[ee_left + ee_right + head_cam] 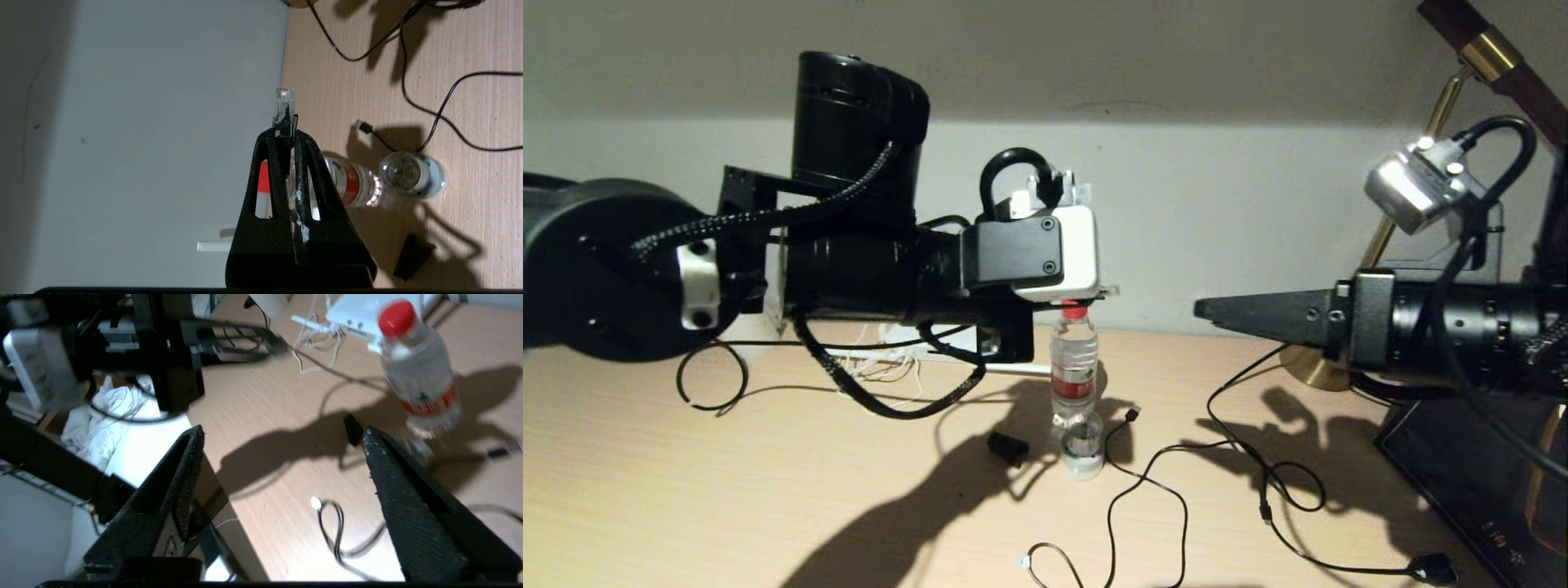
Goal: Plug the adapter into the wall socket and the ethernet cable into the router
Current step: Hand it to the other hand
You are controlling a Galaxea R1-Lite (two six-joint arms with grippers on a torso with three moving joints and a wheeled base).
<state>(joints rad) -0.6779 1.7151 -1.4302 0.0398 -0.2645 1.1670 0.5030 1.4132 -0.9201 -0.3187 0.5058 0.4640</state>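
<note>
Pale wooden desk against grey wall; left hand clamped on ethernet cable.

Table pale wood grain; bottle clear, red cap, red label band; ethernet cable plug clear-tipped; router white; both hands black

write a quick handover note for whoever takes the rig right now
Left claw: shut on the clear plug of the ethernet cable, held in the air near the wall.
Right claw: open, empty, hovering over the table.
Router: at the back of the table by the water bottle; cable not plugged in yet.
Adapter and wall socket: not in view, so unconfirmed.
Left to do: plug the cable into the router, check the adapter.
</note>
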